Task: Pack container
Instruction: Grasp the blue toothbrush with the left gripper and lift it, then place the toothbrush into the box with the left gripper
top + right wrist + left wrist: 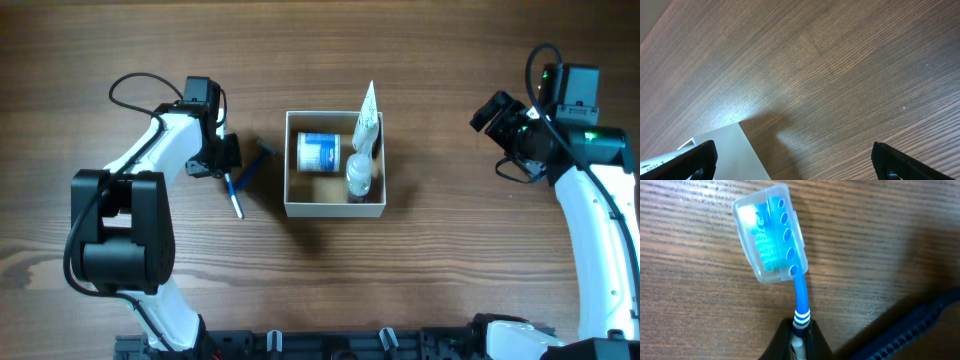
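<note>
**Left claw has the toothbrush, box sits mid-table**

Left gripper is pinched tight on the toothbrush, right at the white-and-blue striped bit of the neck. Everything below that is buried between the black fingers in the left wrist view, but the overhead view shows how long the handle is. The head wears a clear bluish plastic cap with a row of oval vent holes, and the bristles are blurry behind it.

Near it, bottom right of the left wrist view, there's a dark blue ribbed thing. It's out of focus and cut off, so I can't tell what it is.

Right gripper is spread wide over the table with nothing between the fingers, and only their black tips are in frame. The table's brown wood grain, a bit glossy.

The container sits mid-table between the arms: square, open top, thin white walls, tan cardboard floor. Inside are a round jar with a blue label, a small clear bottle, and a white tube poking over the far rim. The right wrist view only catches one white corner of the box.
</note>
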`<state>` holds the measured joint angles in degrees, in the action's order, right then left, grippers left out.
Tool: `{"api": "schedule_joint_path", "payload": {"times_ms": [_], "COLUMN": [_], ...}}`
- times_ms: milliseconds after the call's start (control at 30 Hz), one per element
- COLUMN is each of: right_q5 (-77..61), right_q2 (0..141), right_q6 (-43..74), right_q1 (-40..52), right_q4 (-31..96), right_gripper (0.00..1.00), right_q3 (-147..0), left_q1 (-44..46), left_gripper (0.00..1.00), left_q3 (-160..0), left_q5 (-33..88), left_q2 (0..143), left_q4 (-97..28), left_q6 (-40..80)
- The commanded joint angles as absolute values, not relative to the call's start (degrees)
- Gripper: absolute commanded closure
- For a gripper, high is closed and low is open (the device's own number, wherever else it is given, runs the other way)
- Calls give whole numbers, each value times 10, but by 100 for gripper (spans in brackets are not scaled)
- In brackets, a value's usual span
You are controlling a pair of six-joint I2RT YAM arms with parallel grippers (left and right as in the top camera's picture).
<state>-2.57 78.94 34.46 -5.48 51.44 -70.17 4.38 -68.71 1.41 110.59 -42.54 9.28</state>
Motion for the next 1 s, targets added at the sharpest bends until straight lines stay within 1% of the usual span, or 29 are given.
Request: {"api": "schedule_joint_path", "payload": {"times_ms": [0, 167, 267, 333, 433, 467, 567, 667, 800, 967], "right_q5": [-30, -30, -30, -30, -30, -30, -30, -30, -30, -30], "right_q2": [793, 793, 793, 793, 793, 793, 793, 793, 793, 793], "right_q6": [339, 338, 339, 339, 339, 338, 339, 339, 339, 339], "right_q1": [-57, -57, -57, -57, -57, -57, -57, -57, -57, -57], "right_q4": [514, 514, 514, 514, 514, 514, 514, 514, 514, 514], "right_gripper": [0, 0, 0, 0, 0, 0, 0, 0, 0, 0], "right_q3": [-708, -708, -708, -708, -708, -708, -708, -708, -708, -708], "left_q1": [41, 52, 78, 106, 157, 194, 241, 281, 301, 299], "left_gripper": [96, 96, 96, 96, 96, 95, 93, 93, 94, 96], "left_q3": [-690, -749, -796, -818, -830, -830, -830, -829, -828, -827], "left_q5": [10, 11, 11, 10, 10, 10, 6, -26, -57, -67], "left_q2": [1097, 1051, 1014, 989, 951, 933, 926, 932, 948, 973], "left_q4": [-452, -542, -587, -594, -576, -551, -516, -479, -453, -463], "left_q6": [92, 99, 100, 100, 99, 90, 48, 18, -1, 0]}}
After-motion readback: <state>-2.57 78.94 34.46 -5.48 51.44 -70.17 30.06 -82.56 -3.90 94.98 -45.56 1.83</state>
